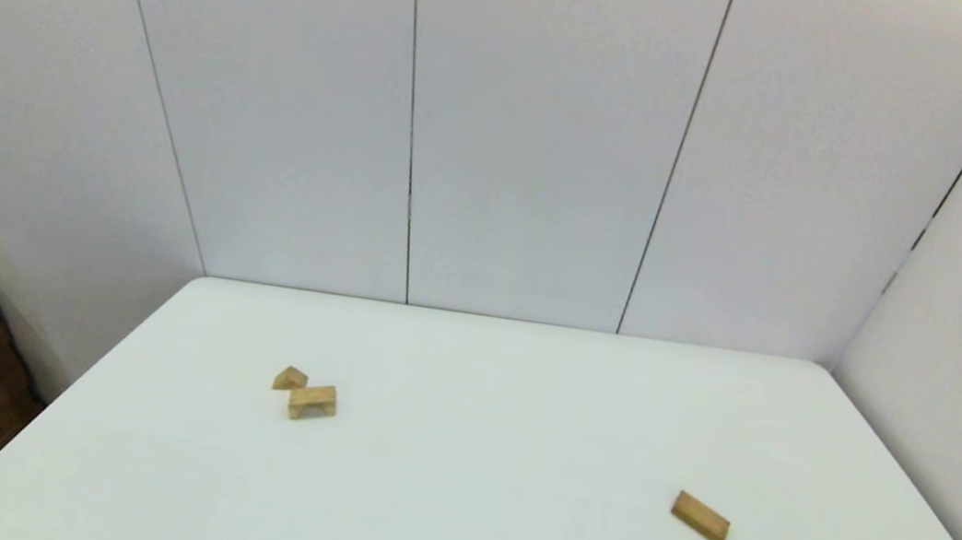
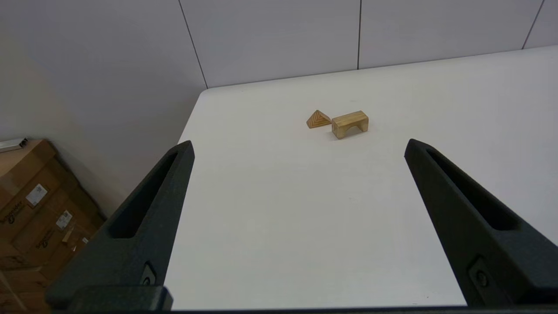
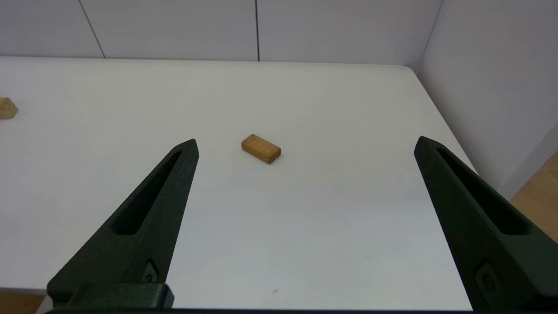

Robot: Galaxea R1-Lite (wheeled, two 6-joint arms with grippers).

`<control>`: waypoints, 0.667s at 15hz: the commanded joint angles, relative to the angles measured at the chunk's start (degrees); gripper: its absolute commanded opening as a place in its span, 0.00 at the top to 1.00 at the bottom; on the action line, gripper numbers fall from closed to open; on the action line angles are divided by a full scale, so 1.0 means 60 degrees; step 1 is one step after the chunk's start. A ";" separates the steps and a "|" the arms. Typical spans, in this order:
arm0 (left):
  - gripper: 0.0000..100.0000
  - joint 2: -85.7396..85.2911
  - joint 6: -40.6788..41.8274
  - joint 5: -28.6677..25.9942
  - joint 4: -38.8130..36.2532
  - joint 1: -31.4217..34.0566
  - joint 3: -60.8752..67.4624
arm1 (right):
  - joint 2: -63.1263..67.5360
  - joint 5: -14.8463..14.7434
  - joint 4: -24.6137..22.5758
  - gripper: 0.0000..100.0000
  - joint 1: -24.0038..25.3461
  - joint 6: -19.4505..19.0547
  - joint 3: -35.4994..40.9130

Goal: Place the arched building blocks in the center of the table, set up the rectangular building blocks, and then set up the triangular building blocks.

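While both arms sit parked off the near edge, we log left gripper spread, empty | right gripper spread, empty | arch upright, table left, just beside triangle | bar flat, right side, well apart.

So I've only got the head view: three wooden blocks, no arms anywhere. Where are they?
Observer: The left end effector is held back, fingers wide open, facing the arched block.
Operator: And the other?
Observer: The right end effector is open too, facing the rectangular block.
Operator: Is the little triangle plain wood?
Observer: No, the left wrist view shows nested stripes on the end face of the triangular block.
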 commanded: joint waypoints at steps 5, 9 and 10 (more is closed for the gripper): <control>0.00 0.0012 -0.0091 0.0007 -0.0015 0.0008 0.0000 | 0.0012 0.0003 0.0004 0.00 0.0001 -0.0001 -0.0001; 0.00 0.0012 -0.0179 0.0021 -0.0015 0.0008 0.0000 | -0.0002 0.0003 0.0018 0.00 0.0001 -0.0001 -0.0001; 0.00 0.0012 -0.0150 0.0007 -0.0015 0.0008 0.0000 | -0.0002 0.0003 0.0004 0.00 0.0001 -0.0001 -0.0001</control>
